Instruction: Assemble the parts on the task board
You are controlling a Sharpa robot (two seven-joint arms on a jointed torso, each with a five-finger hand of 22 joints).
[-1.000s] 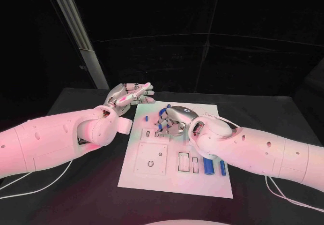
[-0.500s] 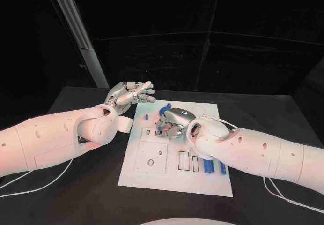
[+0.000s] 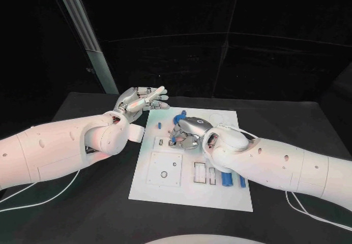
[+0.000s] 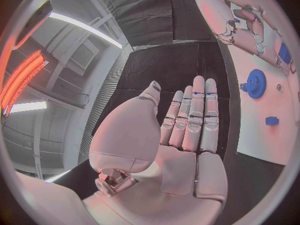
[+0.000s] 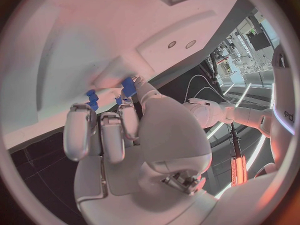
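Observation:
The white task board (image 3: 220, 195) lies in the middle of the black table. My right hand (image 3: 187, 131) is low over the board's far half, its fingers (image 5: 103, 130) curled down around a small blue part (image 5: 128, 86) that it holds against the board. A blue gear (image 4: 255, 81) lies near the board's far edge, just beyond that hand, and a small blue piece (image 4: 271, 120) lies close by. Two blue bars (image 3: 227, 179) lie at the board's near right. My left hand (image 3: 141, 104) hangs in the air off the board's far left corner, palm (image 4: 181, 160) flat, fingers straight, holding nothing.
Square and slot-shaped recesses (image 3: 165, 170) mark the board's near half. Black table (image 3: 88, 213) surrounds the board on all sides. A pale post (image 3: 88, 46) stands behind the table at the far left. Thin white cables (image 3: 44, 201) trail under both arms.
My right hand has shifted slightly left and settled lower on the board. My left hand has stayed still and its fingers have kept their pose.

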